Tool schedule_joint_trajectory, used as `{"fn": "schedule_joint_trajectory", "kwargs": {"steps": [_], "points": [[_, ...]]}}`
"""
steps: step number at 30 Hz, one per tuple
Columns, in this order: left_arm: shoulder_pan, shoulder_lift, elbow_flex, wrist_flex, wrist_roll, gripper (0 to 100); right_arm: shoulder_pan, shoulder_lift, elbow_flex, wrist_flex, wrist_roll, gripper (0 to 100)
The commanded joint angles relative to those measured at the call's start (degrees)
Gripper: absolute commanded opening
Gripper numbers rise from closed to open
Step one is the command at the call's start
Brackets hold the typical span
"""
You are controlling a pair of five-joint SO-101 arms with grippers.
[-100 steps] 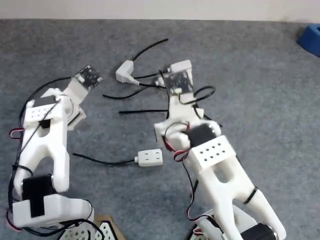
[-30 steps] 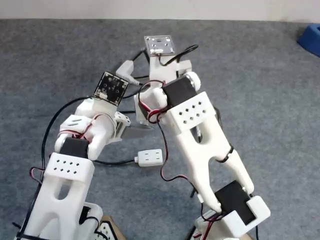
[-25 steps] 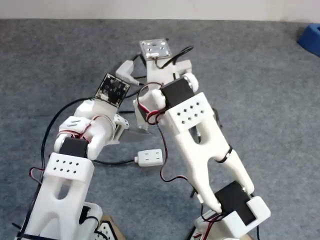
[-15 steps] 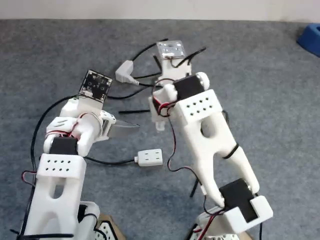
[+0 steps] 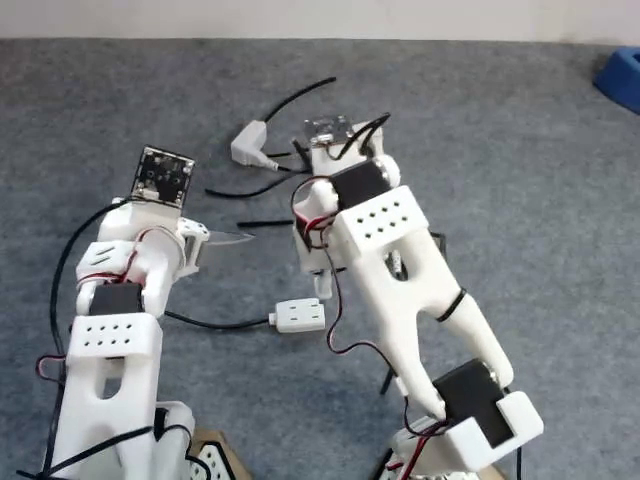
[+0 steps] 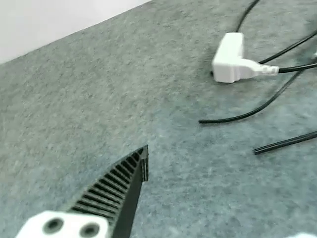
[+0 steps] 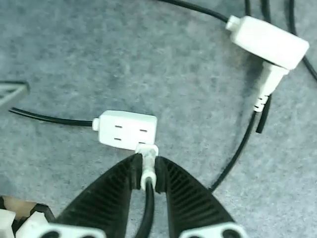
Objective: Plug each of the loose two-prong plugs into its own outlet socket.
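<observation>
The right claw [image 7: 146, 173] is clamped on a white two-prong plug [image 7: 147, 166], its two black ridged fingers [image 7: 119, 181] pressing the plug's neck from either side while the black cord [image 7: 147, 210] runs back between them; the plug's head is held in the air above the long side of a white outlet socket [image 7: 126, 130], whose slots show on its upper face, and the prongs do not sit in anything yet. In the high view this outlet socket [image 5: 300, 316] lies near the middle of the desk [image 5: 520, 200], somewhat toward the near edge, with its own black lead trailing off toward the left arm. The left claw [image 5: 235, 238] hovers spread apart above the grey surface, well apart from the socket, one ridged finger [image 6: 126, 176] showing in its wrist view. Toward the far edge lies a second socket block [image 5: 250, 143] with a white plug joined to it [image 7: 267, 79], and loose black cords [image 5: 270, 222] cross between. A blue object [image 5: 620, 75] sits at the far right corner
</observation>
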Motion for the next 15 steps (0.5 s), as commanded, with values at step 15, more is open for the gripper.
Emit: {"fn": "schedule_joint_trajectory", "kwargs": {"steps": [15], "points": [[-1.45,-0.84,-0.48,-1.67,-0.7,56,-1.1,-1.19,12.97,-11.65,-0.44,0.6]]}}
